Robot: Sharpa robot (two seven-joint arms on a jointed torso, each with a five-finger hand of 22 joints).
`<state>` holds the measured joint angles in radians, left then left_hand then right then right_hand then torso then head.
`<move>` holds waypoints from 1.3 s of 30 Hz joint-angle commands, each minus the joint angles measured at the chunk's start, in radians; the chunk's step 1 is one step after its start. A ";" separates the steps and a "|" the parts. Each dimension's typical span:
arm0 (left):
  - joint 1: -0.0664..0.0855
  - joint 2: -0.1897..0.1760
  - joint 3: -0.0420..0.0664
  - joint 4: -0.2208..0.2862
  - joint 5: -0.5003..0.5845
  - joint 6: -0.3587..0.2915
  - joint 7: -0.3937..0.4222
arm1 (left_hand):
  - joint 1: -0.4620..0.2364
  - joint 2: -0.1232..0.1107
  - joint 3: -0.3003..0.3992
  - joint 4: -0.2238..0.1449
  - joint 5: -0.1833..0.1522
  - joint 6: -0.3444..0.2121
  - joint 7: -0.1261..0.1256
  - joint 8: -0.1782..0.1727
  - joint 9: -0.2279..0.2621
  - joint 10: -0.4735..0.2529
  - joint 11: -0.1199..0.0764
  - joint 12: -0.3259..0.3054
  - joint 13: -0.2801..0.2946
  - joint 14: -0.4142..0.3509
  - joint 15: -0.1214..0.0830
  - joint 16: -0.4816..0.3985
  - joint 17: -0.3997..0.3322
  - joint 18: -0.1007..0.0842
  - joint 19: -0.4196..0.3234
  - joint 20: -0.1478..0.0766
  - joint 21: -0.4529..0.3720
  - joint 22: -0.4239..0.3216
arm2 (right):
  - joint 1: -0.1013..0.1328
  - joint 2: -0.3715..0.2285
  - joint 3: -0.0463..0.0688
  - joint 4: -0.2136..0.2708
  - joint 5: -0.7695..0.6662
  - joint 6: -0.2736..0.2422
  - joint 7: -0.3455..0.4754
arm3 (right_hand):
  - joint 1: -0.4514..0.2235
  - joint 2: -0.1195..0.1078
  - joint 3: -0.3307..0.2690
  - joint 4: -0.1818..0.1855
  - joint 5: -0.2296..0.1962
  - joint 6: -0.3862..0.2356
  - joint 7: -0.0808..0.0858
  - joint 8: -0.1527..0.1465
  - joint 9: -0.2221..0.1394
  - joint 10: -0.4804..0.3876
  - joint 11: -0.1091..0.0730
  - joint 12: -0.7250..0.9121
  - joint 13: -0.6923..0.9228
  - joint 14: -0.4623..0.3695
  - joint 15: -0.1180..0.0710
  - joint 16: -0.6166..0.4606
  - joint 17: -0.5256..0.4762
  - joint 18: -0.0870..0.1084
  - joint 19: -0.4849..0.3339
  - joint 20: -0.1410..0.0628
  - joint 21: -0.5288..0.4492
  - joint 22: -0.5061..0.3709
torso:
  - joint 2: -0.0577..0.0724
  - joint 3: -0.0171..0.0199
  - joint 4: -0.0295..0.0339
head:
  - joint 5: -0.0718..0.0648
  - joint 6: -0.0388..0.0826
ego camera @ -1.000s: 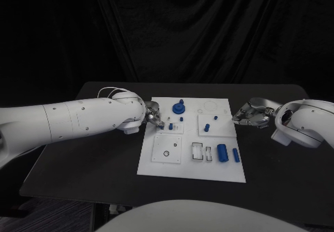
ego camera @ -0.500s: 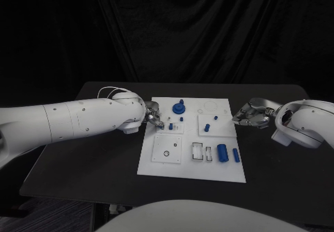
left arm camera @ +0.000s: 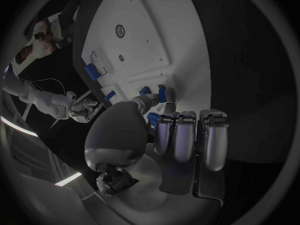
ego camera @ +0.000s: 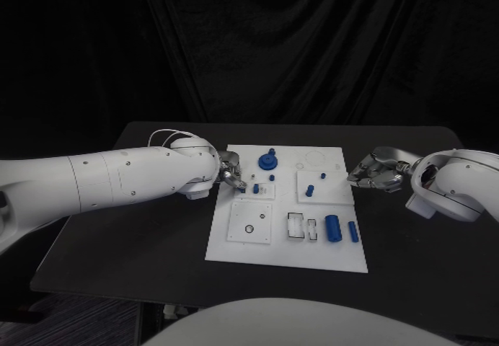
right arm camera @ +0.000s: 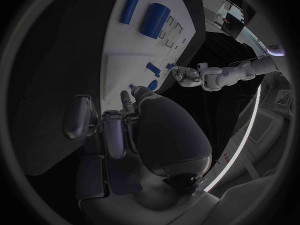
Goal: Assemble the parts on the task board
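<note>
My left hand [ego camera: 231, 177] at the board's [ego camera: 286, 256] left edge, fingers by a small peg [ego camera: 256, 188], grasp unclear; right hand [ego camera: 374, 171] curled empty beside it; peg looks light, rigid, slick — pinch its sides.

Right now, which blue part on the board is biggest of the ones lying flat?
The thick blue cylinder near the task board's front edge. It lies beside a thinner blue rod, which sits closer to the board's right edge, and it is clearly wider than that rod.
</note>
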<state>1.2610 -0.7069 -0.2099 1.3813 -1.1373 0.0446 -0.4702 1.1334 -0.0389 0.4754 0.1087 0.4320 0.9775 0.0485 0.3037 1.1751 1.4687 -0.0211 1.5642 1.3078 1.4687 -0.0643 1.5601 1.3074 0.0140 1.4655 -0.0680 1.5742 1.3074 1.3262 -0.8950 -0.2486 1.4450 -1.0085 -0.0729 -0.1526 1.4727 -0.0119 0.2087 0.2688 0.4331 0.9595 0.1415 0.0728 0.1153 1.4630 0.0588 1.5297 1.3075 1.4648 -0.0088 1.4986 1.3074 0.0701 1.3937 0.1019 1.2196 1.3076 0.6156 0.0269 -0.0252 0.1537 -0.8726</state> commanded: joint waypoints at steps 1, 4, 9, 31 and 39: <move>-0.007 0.003 -0.001 -0.001 -0.003 0.003 0.016 | -0.003 0.004 0.010 -0.003 -0.005 0.005 -0.011 0.002 0.000 0.093 -0.007 -0.002 0.255 0.092 -0.008 -0.002 0.235 -0.014 0.105 -0.007 -0.003 0.263 | -0.003 0.000 0.001 -0.001 -0.004 0.009 -0.018 | 0.010 -0.004 0.007 0.001 0.004 0.008 0.001 0.001 0.002 0.024 0.004 -0.007 0.182 0.059 0.003 -0.004 0.156 0.014 -0.006 0.001 -0.003 0.150 | 0.000 -0.0010 0.0005 | 0.001 0.000; -0.010 0.003 -0.001 -0.001 -0.003 0.001 0.017 | -0.004 0.005 0.010 -0.002 -0.006 0.005 -0.011 0.002 0.000 0.093 -0.007 -0.002 0.255 0.091 -0.008 -0.002 0.233 -0.014 0.105 -0.008 -0.003 0.263 | -0.004 0.000 0.001 -0.001 -0.004 0.009 -0.018 | 0.010 -0.004 0.007 0.001 0.004 0.008 0.001 0.001 0.002 0.024 0.004 -0.007 0.182 0.059 0.003 -0.004 0.156 0.014 -0.006 0.001 -0.003 0.150 | 0.000 -0.0011 -0.0001 | 0.002 0.000; -0.017 0.003 -0.001 -0.001 -0.003 -0.001 0.017 | -0.005 0.005 0.010 -0.001 -0.008 0.005 -0.011 0.002 0.000 0.092 -0.007 -0.003 0.254 0.091 -0.008 -0.003 0.233 -0.014 0.105 -0.008 -0.003 0.263 | -0.005 0.001 0.001 -0.001 -0.004 0.009 -0.018 | 0.010 -0.004 0.007 0.001 0.004 0.008 0.001 0.001 0.002 0.024 0.004 -0.007 0.182 0.059 0.003 -0.004 0.156 0.014 -0.006 0.001 -0.003 0.150 | -0.001 -0.0008 -0.0007 | 0.002 0.000; -0.033 0.005 -0.001 -0.004 -0.003 -0.014 0.030 | -0.093 0.015 -0.063 0.079 -0.221 0.010 -0.006 -0.024 -0.024 0.091 -0.003 -0.004 0.253 0.091 -0.005 -0.005 0.230 -0.014 0.105 -0.007 -0.003 0.263 | -0.006 0.000 0.001 -0.001 -0.004 0.013 -0.023 | 0.010 -0.003 0.008 0.001 0.005 0.008 0.001 0.001 0.002 0.023 0.004 -0.007 0.181 0.059 0.003 -0.004 0.156 0.015 -0.008 0.001 -0.006 0.149 | 0.000 -0.0008 -0.0012 | 0.002 0.000; -0.034 0.003 -0.001 -0.011 -0.003 -0.017 0.037 | -0.276 0.055 -0.213 0.185 -0.346 0.014 0.006 -0.072 -0.072 0.089 0.009 -0.006 0.252 0.090 0.004 -0.006 0.227 -0.014 0.105 0.003 -0.003 0.263 | -0.006 0.000 0.001 -0.002 -0.004 0.019 -0.026 | 0.009 -0.003 0.008 0.001 0.005 0.008 0.001 0.001 0.002 0.023 0.004 -0.007 0.181 0.059 0.003 -0.004 0.156 0.015 -0.009 0.001 -0.007 0.149 | -0.001 -0.0002 0.0002 | 0.001 0.000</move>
<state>1.2367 -0.7058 -0.2054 1.3729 -1.1448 0.0125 -0.4460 0.8623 0.0152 0.2655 0.2927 0.0887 0.9918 0.0484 0.2342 1.1051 1.4650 -0.0173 1.5635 1.3078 1.4651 -0.0679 1.5601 1.3074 0.0139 1.4656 -0.0679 1.5742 1.3074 1.3227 -0.8944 -0.2486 1.4433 -1.0085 -0.0663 -0.1586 1.4727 -0.0119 0.2115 0.2716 0.4331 0.9595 0.1415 0.0728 0.1161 1.4630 0.0588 1.5254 1.3075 1.4648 -0.0088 1.4987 1.3074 0.0701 1.3937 0.1019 1.2166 1.3074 0.6153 0.0264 -0.0258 0.1547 -0.8726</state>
